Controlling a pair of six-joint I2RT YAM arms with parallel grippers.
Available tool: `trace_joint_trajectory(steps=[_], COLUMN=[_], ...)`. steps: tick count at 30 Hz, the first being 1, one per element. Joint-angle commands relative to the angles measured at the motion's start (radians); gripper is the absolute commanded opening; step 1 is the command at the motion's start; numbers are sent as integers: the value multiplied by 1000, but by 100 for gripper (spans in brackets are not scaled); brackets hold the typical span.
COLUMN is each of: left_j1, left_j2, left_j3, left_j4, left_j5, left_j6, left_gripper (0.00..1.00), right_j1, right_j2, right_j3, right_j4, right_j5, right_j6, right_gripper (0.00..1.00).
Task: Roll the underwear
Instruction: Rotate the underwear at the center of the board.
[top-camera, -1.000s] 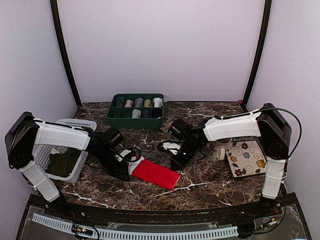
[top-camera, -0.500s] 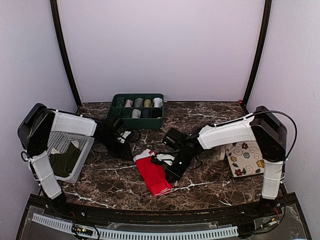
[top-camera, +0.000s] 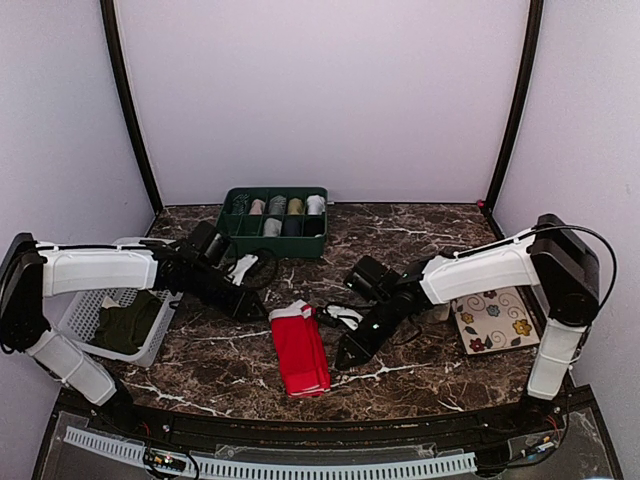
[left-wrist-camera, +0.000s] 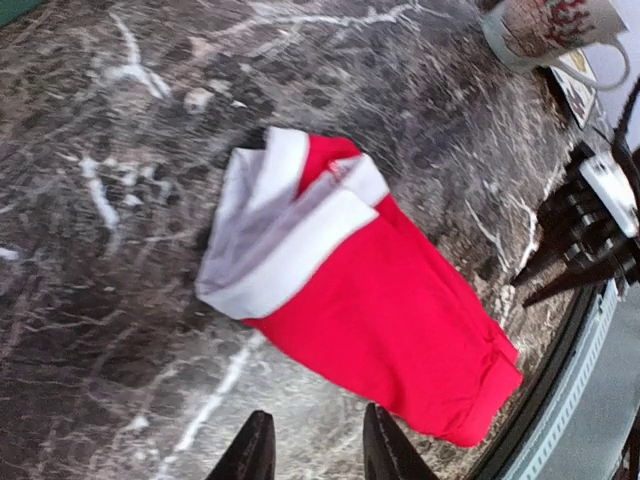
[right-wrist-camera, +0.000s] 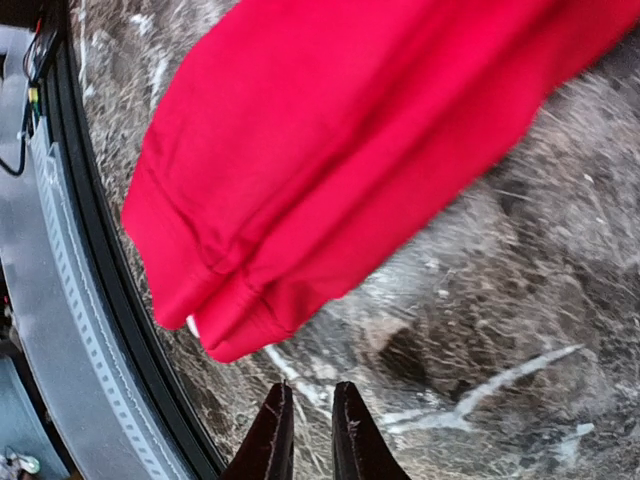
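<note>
The underwear lies flat on the surface between the two arms, folded into a narrow red strip. Its long axis runs almost straight from the far side to the near side, with the white waistband at the far end and the leg hems at the near end.

The left hand sits just off the waistband's left corner. Its fingers are spread a little and pinch nothing. The right hand is just beside the strip's right edge, level with its near half. Its fingers are almost pressed together with only a thin slit between them, and they too are empty. In the right wrist view the hem end lies directly ahead of the fingertips, so the right hand looks better placed to start a roll from that end.

A second ago the strip lay slanted across the surface with the left hand on its waistband. Since then it has swung round to point front to back, the left hand has let go and moved up and toward the far side, and the right hand has come down closer to the near edge.
</note>
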Motion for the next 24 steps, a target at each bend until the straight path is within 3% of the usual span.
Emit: trace_joint_trajectory(steps=[1,9,17,20,24], left_j1=[-82,-188,-192,-190,-186], left_j2=[29,151,301,285,182], left_j3=[-63,-14,81,99,92], left_j4=[41,140,106,75,27], left_j5=[47,67,40,45,19], left_j6=[-4,-46,-11,26,56], left_gripper=[31,26,23,28,43], right_j1=[-16,18,64,74,75], right_j2=[-4,96,151,146,72], right_j3=[-8,8,21,9,-43], right_j4=[77,185,261,273,251], right_j5=[-3,-20,-21,-18,13], right_j6=[75,183,264,285,295], right_gripper=[13,10,9,8,9])
